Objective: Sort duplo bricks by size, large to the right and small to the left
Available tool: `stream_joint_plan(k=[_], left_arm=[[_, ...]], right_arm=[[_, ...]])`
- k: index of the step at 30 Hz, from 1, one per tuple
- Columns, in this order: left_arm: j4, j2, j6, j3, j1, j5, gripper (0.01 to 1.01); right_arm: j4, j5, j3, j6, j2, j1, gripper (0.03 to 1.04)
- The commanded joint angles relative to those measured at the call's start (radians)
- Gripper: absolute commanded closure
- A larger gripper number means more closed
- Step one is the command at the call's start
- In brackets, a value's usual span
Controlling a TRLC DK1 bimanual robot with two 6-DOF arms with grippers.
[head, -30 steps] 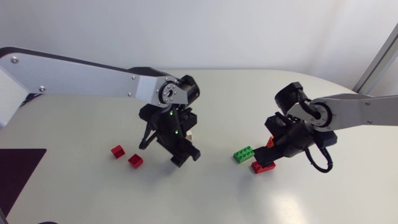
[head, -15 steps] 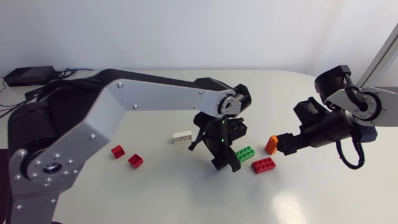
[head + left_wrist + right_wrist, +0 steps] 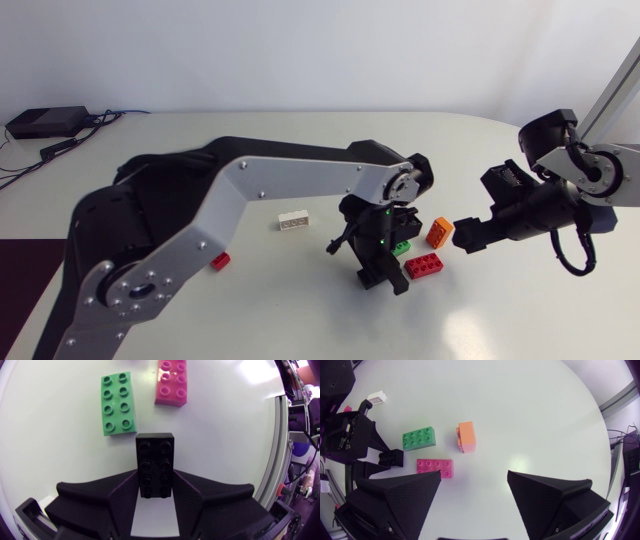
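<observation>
My left gripper [image 3: 387, 277] is past the table's middle, shut on a long black brick [image 3: 155, 464] that lies between its fingers on the tabletop. Just ahead of it lie a large green brick [image 3: 118, 403] and a large red brick [image 3: 171, 382]. In the head view the green brick [image 3: 401, 245] is partly hidden behind the gripper, with the red brick [image 3: 424, 265] and an orange brick [image 3: 438, 232] to its right. My right gripper [image 3: 466, 237] stands open beside the orange brick [image 3: 466, 437], holding nothing.
A white brick [image 3: 293, 220] lies left of the centre, under the left arm's reach. A small red brick [image 3: 220, 261] sits further left, partly hidden by the left arm's links. The curved table edge [image 3: 600, 435] runs close behind the right gripper.
The left arm has swung right across the table with the black brick to the green and red bricks. The right gripper has drawn back to the right, off the bricks.
</observation>
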Motion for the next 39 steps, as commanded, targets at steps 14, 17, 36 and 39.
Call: stream_joint_plan(k=[14,17,36,39], left_arm=[[-0.088,0.073,0.035,0.121,-0.010,0.037,0.052],[-0.016,-0.022,0.032,-0.014,0.008,0.037,0.051],[0.149,-0.304,0.368,-0.324,0.393,0.003,0.054],[0.164,-0.264,0.400,-0.307,0.427,0.003,0.054]], right_arm=[[-0.018,-0.016,-0.039,-0.033,-0.027,-0.033,0.11],[-0.015,-0.022,-0.040,-0.028,-0.027,-0.022,0.11],[-0.018,-0.034,-0.053,-0.004,-0.041,0.056,0.11],[-0.016,-0.032,-0.051,0.007,-0.038,0.073,0.11]])
